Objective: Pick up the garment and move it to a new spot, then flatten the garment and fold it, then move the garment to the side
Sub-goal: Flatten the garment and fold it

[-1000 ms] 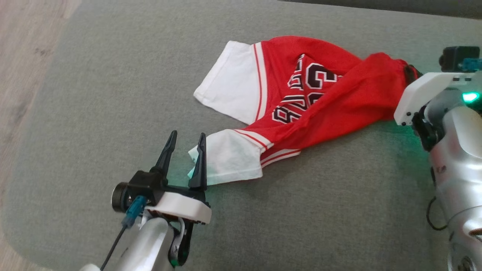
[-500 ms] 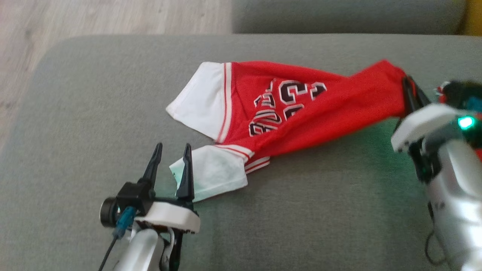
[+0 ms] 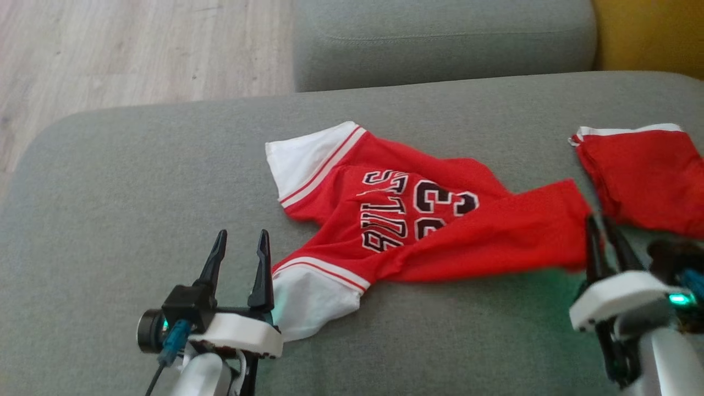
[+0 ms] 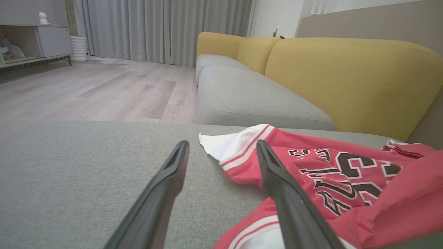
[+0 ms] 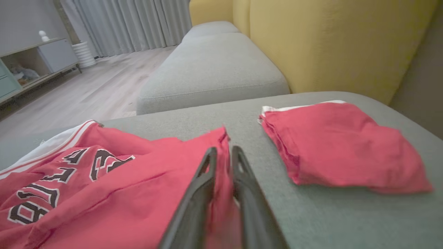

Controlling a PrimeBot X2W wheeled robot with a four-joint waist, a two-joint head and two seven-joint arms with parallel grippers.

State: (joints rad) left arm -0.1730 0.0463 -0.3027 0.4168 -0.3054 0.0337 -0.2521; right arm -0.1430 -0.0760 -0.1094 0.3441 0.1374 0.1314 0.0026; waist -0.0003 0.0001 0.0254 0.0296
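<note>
The red jersey (image 3: 418,231) lies crumpled on the grey cushion (image 3: 137,192). Its long axis runs from 9 to 3 o'clock in the head view, sleeves at the 9 o'clock end. The right gripper (image 3: 599,223) pinches the hem at the 3 o'clock end, its fingers nearly together on the cloth. The left gripper (image 3: 242,235) stands wide open and empty. The near white sleeve (image 3: 308,297) lies just beside it at 3 o'clock, so the left arm is nearer that end.

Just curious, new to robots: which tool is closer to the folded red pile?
Right. The right tool is beside the pile, pinching the jersey; the left tool is far across, by the white sleeve.
</note>
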